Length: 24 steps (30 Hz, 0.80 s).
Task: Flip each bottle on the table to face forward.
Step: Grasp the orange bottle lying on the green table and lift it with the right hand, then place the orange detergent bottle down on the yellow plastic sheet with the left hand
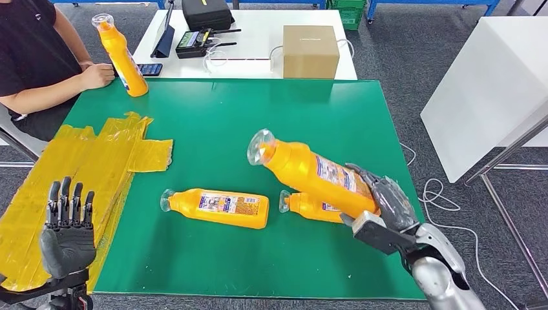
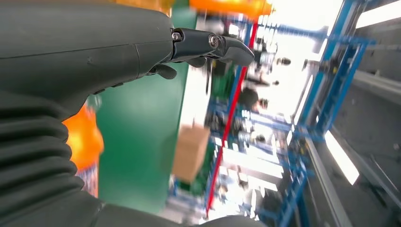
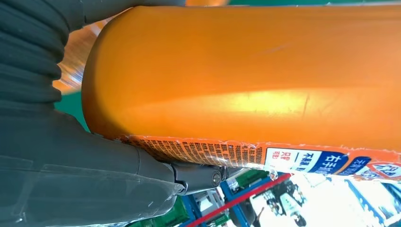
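Near edge first: our left hand (image 1: 66, 227) hangs at the table's near-left corner, palm up over the crumpled yellow tape patch (image 1: 77, 174), fingers apart and straight, holding nothing. In the left wrist view the thumb (image 2: 215, 46) sticks out free, nothing against it.

Our right hand (image 1: 386, 205) is at the near-right part of the green table mat (image 1: 213, 123), wrapped around the base end of a tilted orange plastic bottle with a printed label (image 1: 310, 171). That bottle is lifted off the mat, clear cap end pointing up and toward the far left. The right wrist view shows its orange body (image 3: 246, 75) pressed tight into the hand, label edge visible.

Just under the lifted bottle, a second orange bottle (image 1: 313, 205) lies on its side on the mat, partly hidden. Left of it, near the middle of the near edge, a third orange bottle lying flat (image 1: 216, 208), cap toward the left, label up.

Far-left corner: a fourth orange bottle standing upright (image 1: 121, 57), next to a person's hand (image 1: 97, 75). Beyond the far edge, on a white table (image 1: 258, 45): a brown cardboard box (image 1: 310, 51) and a black case (image 1: 207, 13).
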Each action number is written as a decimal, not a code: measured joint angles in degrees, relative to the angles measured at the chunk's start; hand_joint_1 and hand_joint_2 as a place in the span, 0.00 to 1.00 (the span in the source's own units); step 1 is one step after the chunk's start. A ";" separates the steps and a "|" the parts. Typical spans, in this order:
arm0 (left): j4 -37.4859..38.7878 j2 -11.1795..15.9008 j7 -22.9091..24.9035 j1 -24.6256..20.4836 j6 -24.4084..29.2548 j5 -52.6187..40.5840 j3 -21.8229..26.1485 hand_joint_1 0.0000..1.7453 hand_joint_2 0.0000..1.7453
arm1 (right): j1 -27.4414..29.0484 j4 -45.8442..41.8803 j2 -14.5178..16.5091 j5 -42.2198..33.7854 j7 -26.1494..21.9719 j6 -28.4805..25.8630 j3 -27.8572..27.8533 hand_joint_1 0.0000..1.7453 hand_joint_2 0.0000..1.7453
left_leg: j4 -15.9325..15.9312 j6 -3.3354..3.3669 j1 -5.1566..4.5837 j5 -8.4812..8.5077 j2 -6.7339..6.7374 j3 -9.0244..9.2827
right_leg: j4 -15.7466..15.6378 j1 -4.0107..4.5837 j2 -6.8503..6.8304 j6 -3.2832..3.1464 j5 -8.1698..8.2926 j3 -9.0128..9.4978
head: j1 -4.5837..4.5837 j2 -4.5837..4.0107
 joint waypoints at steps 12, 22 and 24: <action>5.46 0.30 5.19 -5.75 -2.75 9.12 -11.01 0.00 1.00 | -21.83 22.54 12.14 -1.61 0.88 2.30 4.44 1.00 1.00 | 0.02 -0.05 0.02 0.16 -0.05 -0.03 | 0.05 0.03 -0.06 0.05 0.05 -0.01 | 0.01 0.00; 15.62 1.68 6.28 -13.04 -2.05 11.83 -14.98 0.00 1.00 | -30.97 44.17 27.21 -0.87 0.34 1.16 15.24 1.00 1.00 | 0.02 -0.11 0.08 0.21 -0.06 -0.11 | 0.10 0.09 -0.08 0.05 0.04 -0.13 | 0.02 0.00; 16.79 1.99 6.23 -13.49 -2.10 11.98 -14.97 0.00 1.00 | -31.41 45.43 28.44 -1.34 0.37 1.09 16.39 1.00 1.00 | 0.02 -0.11 0.05 0.21 -0.07 -0.15 | 0.09 0.10 -0.09 0.05 0.04 -0.15 | 0.03 0.00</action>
